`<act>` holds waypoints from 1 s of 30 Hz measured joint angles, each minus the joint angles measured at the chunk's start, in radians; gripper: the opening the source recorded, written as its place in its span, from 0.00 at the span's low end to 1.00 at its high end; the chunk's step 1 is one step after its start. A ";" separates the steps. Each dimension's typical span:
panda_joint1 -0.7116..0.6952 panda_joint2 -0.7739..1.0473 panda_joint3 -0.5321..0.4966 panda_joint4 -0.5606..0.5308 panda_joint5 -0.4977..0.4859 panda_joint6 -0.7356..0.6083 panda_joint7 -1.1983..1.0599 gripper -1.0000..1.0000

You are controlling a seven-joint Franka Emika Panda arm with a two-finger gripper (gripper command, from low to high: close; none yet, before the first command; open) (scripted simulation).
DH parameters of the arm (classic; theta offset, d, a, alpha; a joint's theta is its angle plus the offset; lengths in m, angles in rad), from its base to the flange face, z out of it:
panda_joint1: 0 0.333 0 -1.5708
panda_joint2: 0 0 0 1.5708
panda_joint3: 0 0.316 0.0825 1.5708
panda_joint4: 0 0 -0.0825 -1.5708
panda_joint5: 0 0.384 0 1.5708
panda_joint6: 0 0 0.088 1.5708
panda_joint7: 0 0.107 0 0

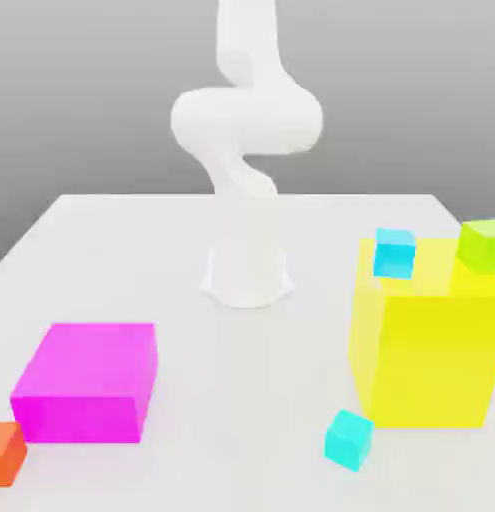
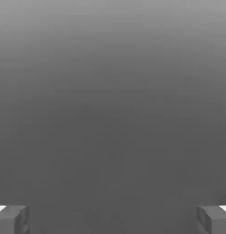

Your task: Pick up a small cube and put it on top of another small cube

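Overhead, the white arm (image 1: 246,130) rises from its round base at the back middle of the pale tabletop (image 1: 241,400), bends and runs up past the exterior view's upper edge. Hand (image 2: 113,219): fingers (image 2: 12,219) spread wide apart, nothing between them, only plain grey beyond. Small orange cube (image 1: 5,452) sits on the tabletop at the exterior view's lower left, just beside the magenta block (image 1: 86,382), well apart from the yellow block (image 1: 426,350).

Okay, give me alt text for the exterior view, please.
A white robot arm stands on a white table. A magenta block and small orange cube sit at the exterior view's left, a yellow block with cyan cubes at its right.
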 joint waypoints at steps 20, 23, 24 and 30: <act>0.004 0.731 -0.366 0.026 0.318 0.151 -0.593 0.50; -0.033 0.836 -0.372 0.029 0.349 0.177 -0.670 0.50; -0.045 0.869 -0.374 0.029 0.355 0.187 -0.692 0.50; -0.125 1.053 -0.398 0.029 0.347 0.255 -0.798 0.50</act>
